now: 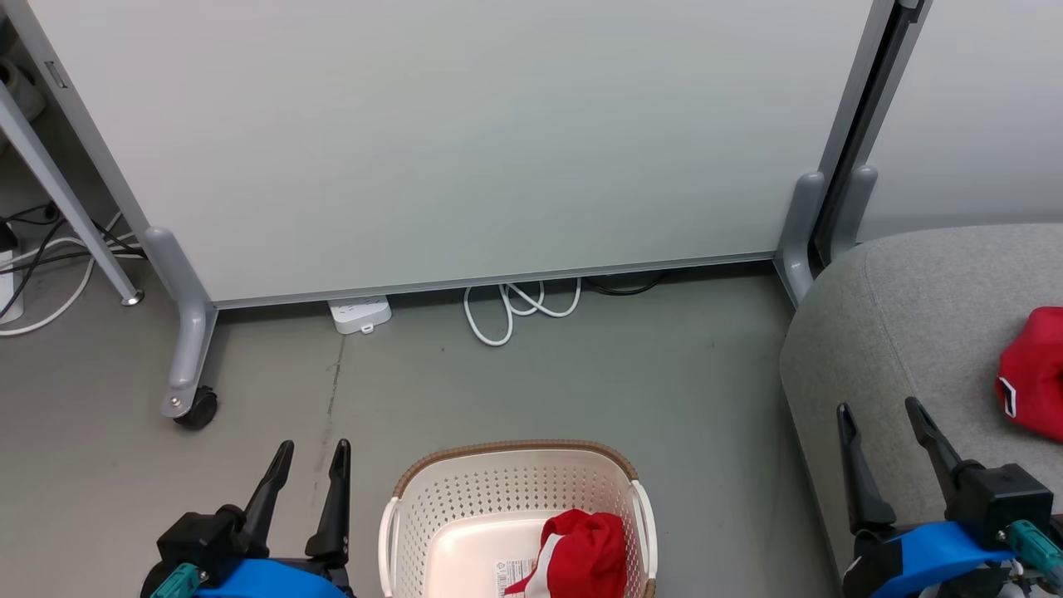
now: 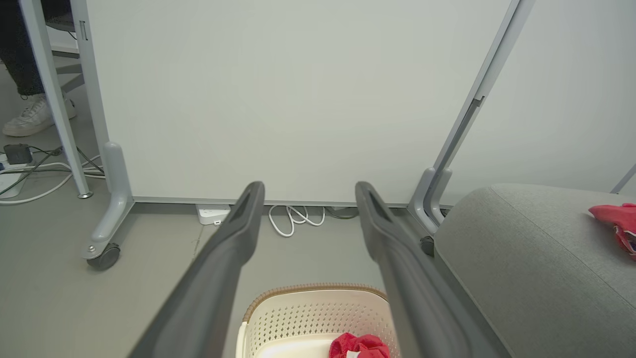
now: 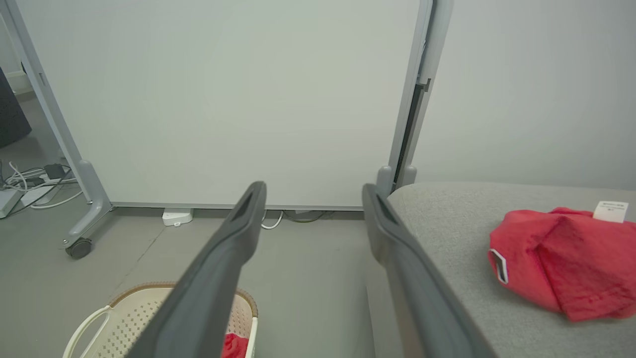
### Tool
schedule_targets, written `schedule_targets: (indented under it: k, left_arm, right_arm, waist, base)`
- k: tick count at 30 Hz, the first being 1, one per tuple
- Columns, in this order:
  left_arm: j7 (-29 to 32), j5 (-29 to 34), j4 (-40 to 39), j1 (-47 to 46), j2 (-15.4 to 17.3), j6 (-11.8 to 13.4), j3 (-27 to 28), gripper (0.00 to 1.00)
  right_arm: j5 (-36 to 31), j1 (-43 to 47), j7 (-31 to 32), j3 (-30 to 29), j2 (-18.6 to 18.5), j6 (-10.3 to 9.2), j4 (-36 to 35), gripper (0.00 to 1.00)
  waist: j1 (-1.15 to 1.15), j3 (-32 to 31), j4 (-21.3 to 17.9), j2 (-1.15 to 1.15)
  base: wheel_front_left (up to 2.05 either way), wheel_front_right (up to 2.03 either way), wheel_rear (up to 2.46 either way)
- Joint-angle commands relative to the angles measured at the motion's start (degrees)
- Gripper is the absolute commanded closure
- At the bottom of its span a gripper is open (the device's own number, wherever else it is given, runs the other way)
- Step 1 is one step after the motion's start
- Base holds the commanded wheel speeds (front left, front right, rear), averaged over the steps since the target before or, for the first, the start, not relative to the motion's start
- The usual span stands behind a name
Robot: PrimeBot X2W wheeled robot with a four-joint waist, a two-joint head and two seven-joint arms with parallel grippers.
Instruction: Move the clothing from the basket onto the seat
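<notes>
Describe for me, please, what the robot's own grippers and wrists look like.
The left gripper and right gripper match: each has two long, matte dark-grey fingers tapering to rounded tips, with a shallow slot near each tip. They rise from a black blocky mount on a bright blue wrist shell with a teal fitting.

One garment (image 1: pixel 585 552) in basket (image 1: pixel 515 465), another (image 1: pixel 1034 370) on seat (image 1: pixel 905 316) right

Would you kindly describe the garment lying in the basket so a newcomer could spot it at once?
In front of the white partition panel, a white perforated basket with a brown rim stands on the floor. Crumpled inside it, on the side nearer the grey sofa, lies a red garment with white trim. The other red garment lies on the sofa, not in the basket.
</notes>
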Motion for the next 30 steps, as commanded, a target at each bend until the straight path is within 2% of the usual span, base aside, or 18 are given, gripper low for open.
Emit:
schedule_targets:
  k: [1, 8, 13, 23, 30]
  left_arm:
    - [-0.2, 0.4, 0.1, 0.6, 0.0, -0.2, 0.0, 0.00]
    - [-0.2, 0.3, 0.2, 0.6, -0.3, -0.2, 0.0, 0.00]
    - [-0.2, 0.4, -0.1, -1.2, -0.4, -0.2, -0.5, 0.00]
    - [-0.2, 0.5, 0.1, -10.0, -0.7, -0.2, -3.5, 0.00]
    - [-0.2, 1.3, 5.6, -17.8, 0.4, -0.2, -6.8, 0.00]
  right_arm:
    - [0.4, 0.8, 0.2, 0.3, 0.2, -0.06, -0.2, 0.00]
    - [0.6, 0.3, 0.3, 0.8, 0.2, -0.06, -0.3, 0.00]
    - [0.7, -1.7, 0.4, 1.2, 0.2, -0.06, -1.2, 0.00]
    - [1.8, -12.3, -2.0, 2.3, 0.2, -0.06, -2.3, 0.00]
    - [2.1, -21.2, -4.7, 5.3, 0.2, -0.06, -1.3, 0.00]
  waist:
    - [0.00, 0.0, 0.0, 0.00]
    - [0.00, 0.7, -0.4, 0.00]
    - [0.00, 4.5, -2.0, 0.00]
    - [0.00, 22.7, -6.3, 0.00]
    - [0.00, 34.3, -11.3, 0.00]
  base:
    - [0.00, 0.00, 0.00]
    - [0.00, 0.00, 0.00]
    - [0.00, 0.00, 0.00]
    - [0.00, 0.00, 0.00]
    - [0.00, 0.00, 0.00]
